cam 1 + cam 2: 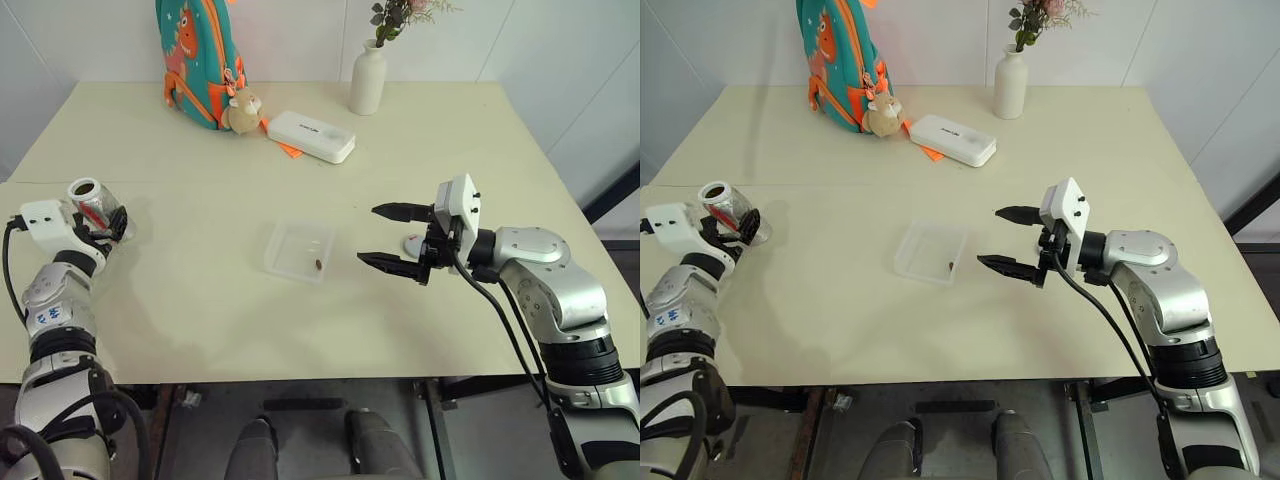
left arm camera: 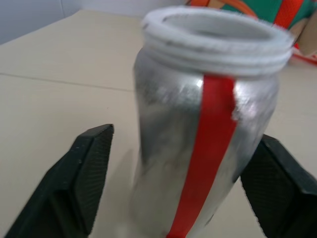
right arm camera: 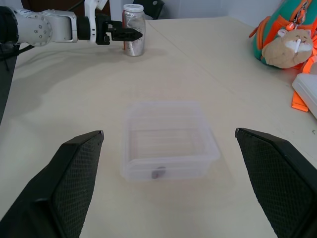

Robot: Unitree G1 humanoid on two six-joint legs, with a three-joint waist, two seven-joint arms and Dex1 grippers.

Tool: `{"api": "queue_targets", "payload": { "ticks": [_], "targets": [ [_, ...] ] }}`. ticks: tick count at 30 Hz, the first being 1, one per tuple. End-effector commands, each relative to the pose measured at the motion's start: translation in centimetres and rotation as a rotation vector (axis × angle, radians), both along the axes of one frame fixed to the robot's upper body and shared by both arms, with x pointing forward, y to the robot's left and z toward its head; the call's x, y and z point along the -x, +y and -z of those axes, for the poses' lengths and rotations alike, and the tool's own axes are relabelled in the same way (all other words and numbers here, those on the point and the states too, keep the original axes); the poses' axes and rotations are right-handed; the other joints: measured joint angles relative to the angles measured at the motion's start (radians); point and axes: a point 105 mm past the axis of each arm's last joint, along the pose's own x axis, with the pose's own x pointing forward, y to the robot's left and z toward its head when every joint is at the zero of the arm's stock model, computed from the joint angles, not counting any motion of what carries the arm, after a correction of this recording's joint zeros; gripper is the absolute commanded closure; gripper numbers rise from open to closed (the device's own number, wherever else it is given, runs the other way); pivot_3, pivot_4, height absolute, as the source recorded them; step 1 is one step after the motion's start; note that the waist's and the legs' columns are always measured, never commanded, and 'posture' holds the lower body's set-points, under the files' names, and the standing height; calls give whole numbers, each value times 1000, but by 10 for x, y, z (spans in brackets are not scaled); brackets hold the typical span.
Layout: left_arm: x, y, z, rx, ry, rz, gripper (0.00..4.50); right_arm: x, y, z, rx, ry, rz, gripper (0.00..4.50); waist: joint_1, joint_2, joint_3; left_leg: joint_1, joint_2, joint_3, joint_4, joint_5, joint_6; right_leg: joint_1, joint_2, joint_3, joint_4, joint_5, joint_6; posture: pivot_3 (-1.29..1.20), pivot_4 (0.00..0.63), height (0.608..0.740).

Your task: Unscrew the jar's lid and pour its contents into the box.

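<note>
Bright, even, diffuse light is seen across the cream worktop (image 1: 200, 300); no hard source can be told. Soft, faint shadows are cast beside the box (image 1: 299, 250), under the right tool (image 1: 398, 238) and at the foot of the vase (image 1: 367, 78). Head views are sharp throughout, with no marked bending at the edges. In the left wrist view the jar (image 2: 205, 124) is rendered soft and smeared, its rim blown nearly white and pale glare spread over its silver wall; the backpack (image 2: 257, 12) behind the jar is out of focus. The right wrist view is crisp around the box, and the nearest black fingers (image 3: 74, 183) are slightly soft.
</note>
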Motion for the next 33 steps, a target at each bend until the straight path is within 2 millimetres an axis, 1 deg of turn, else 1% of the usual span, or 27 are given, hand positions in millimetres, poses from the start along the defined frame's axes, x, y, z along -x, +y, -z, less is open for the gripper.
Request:
{"api": "queue_targets", "payload": {
  "ticks": [1, 5, 7, 10, 14, 17, 19, 20, 22, 26, 28, 29, 31, 33],
  "targets": [
    [8, 4, -24, -28, -85, 7, 7, 6, 3, -15, -27, -56, -22, 0, 1, 0, 0, 0, 0, 0, 0, 0, 0, 0, 0, 0, 0, 0, 0, 0, 150, 740],
    [27, 3, -31, -113, -60, 38, 7, 7, 3, -15, -26, -49, -30, 0, -1, 0, 0, 0, 0, 0, 0, 0, 0, 0, 0, 0, 0, 0, 0, 0, 150, 740],
    [35, 1, -28, -157, -16, 55, 7, 7, 3, -14, -24, -44, -34, 0, -3, 0, 0, 1, 0, 1, -1, 0, 0, 0, 0, 1, 0, 0, -1, 0, 150, 740],
    [56, -1, -18, -202, 78, 67, 7, 9, 1, -12, -15, -35, -40, 0, -5, 0, 0, 1, 1, 1, -1, 0, 0, 0, 0, 1, 0, 0, -1, 0, 150, 740],
    [91, -15, -10, -376, 195, 176, 7, 9, -5, -10, -8, -39, -41, 0, -5, -1, 0, 2, 1, 3, -2, -1, -1, 0, 0, 2, -1, -1, -3, 0, 150, 740],
    [107, -32, -19, -487, 210, 289, 7, 8, -9, -10, -3, -58, -45, 0, -2, -2, 0, 2, 2, 4, -3, -3, -1, -1, 0, 2, -2, -2, -5, 0, 150, 740],
    [113, -48, -31, -614, 186, 384, 7, 6, -13, -8, 12, -79, -38, 0, 3, -2, 0, 2, 2, 4, -4, -3, -1, -2, 0, 2, -3, -5, -11, 0, 150, 740],
    [115, -56, -37, -661, 159, 434, 7, 5, -15, -6, 22, -90, -33, 0, 4, -2, 0, 2, 2, 4, -4, -3, -1, -2, 0, 2, -5, -9, -19, 0, 150, 740],
    [116, -72, -48, -682, 98, 529, 7, 2, -19, -4, 32, -91, -21, 0, 3, -2, 0, 2, 2, 6, -4, -3, -1, -1, -2, 2, -7, -10, -23, 0, 150, 740],
    [119, -103, -66, -673, 8, 732, 7, -3, -26, -3, 39, -95, 6, 0, -2, -2, 0, 3, 2, 13, -5, -4, 2, -2, -2, 8, -8, -9, -22, 0, 150, 740],
    [122, -115, -69, -687, 5, 847, 7, -1, -27, -4, 35, -91, 3, 0, -6, -2, 0, 4, 2, 16, -5, -4, 2, -3, -2, 11, -8, -8, -21, 0, 150, 740],
    [123, -119, -70, -660, 4, 885, 7, 3, -27, -4, 35, -84, -7, 0, -7, -2, 0, 4, 2, 17, -6, -4, 2, -4, -2, 12, -7, -7, -19, 0, 150, 740],
    [122, -124, -72, -663, 1, 928, 7, 6, -28, -3, 43, -78, -14, 0, -8, -2, 0, 5, 2, 18, -8, -5, 3, -5, -1, 13, -8, -1, -7, 0, 150, 740],
    [122, -127, -72, -663, -4, 951, 7, 9, -29, -1, 47, -78, -12, 0, -12, -2, 0, 5, 2, 18, -8, -5, 3, -5, -1, 14, -8, -1, -6, 0, 150, 740]
  ]
}}
